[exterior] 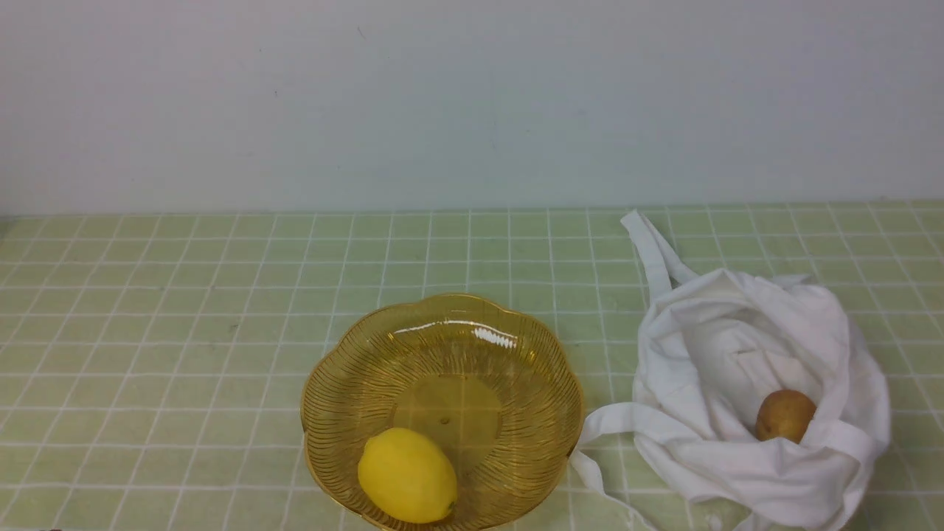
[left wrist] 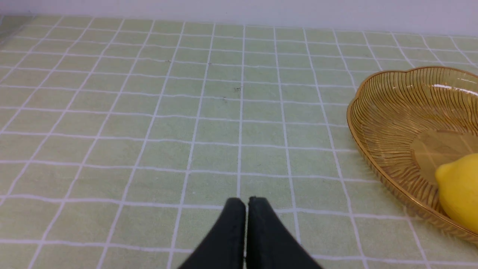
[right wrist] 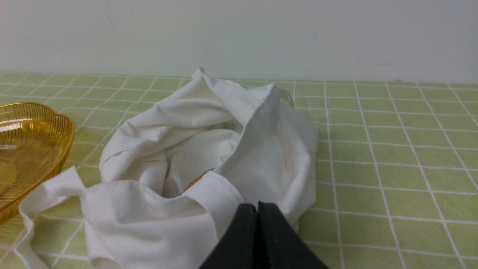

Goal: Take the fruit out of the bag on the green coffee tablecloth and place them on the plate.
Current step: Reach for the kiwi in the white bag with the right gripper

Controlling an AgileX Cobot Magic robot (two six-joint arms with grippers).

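Brown, fuzzy fruit (exterior: 785, 414) sits in the white bag (exterior: 730, 464), a lemon (exterior: 407, 476) in the amber plate (exterior: 341, 398); left hand (left wrist: 245, 202) and right hand (right wrist: 257, 206) are closed, empty.

Loads of free green cloth (exterior: 147, 332) at 9 o'clock of plate (exterior: 324, 383). Bag (exterior: 848, 346) crowding 3 o'clock, strap (exterior: 612, 417) just beside rim. Lemon (exterior: 407, 476) hogging 7 o'clock of bowl, rest free. Bag mouth gaping upward; fruit (exterior: 785, 415) tucked behind 6 o'clock fold.
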